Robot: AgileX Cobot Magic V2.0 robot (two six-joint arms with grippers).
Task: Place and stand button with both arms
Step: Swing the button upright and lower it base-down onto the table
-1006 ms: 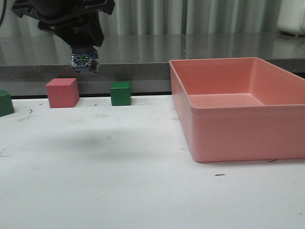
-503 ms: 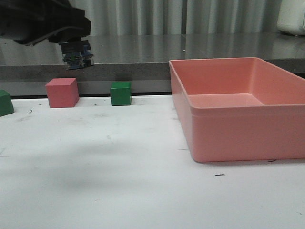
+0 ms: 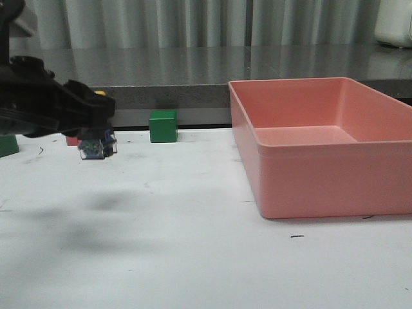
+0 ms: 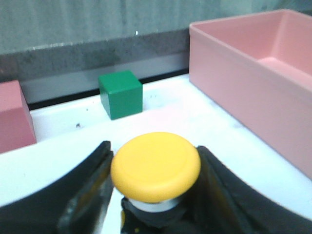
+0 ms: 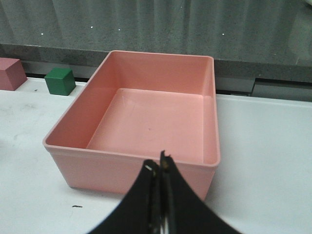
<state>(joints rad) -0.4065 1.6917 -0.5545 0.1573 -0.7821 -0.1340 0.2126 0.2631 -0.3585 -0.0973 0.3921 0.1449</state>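
Observation:
My left gripper [image 3: 95, 132] is shut on the button [image 3: 96, 145] and holds it over the white table, in front of the red cube. In the front view the button's dark base with blue-green marks hangs below the black fingers. Its shadow lies on the table nearer the front, so it seems off the surface. In the left wrist view the yellow cap [image 4: 156, 165] fills the gap between the fingers [image 4: 90, 187] of the left gripper [image 4: 157, 195]. My right gripper [image 5: 161, 168] is shut and empty, above the table in front of the pink bin; it is out of the front view.
A large pink bin [image 3: 335, 183] stands at the right, empty [image 5: 129, 168]. A green cube [image 3: 163, 125] sits at the table's back, also seen from both wrists [image 4: 120, 93] [image 5: 60, 81]. The red cube [image 3: 72, 140] is mostly hidden by my left arm. Another green cube [image 3: 8, 145] sits far left.
My left arm has swung down and to the left with the button, from high above the red cube to lower down, still well above the table. The cubes and bin have not moved.

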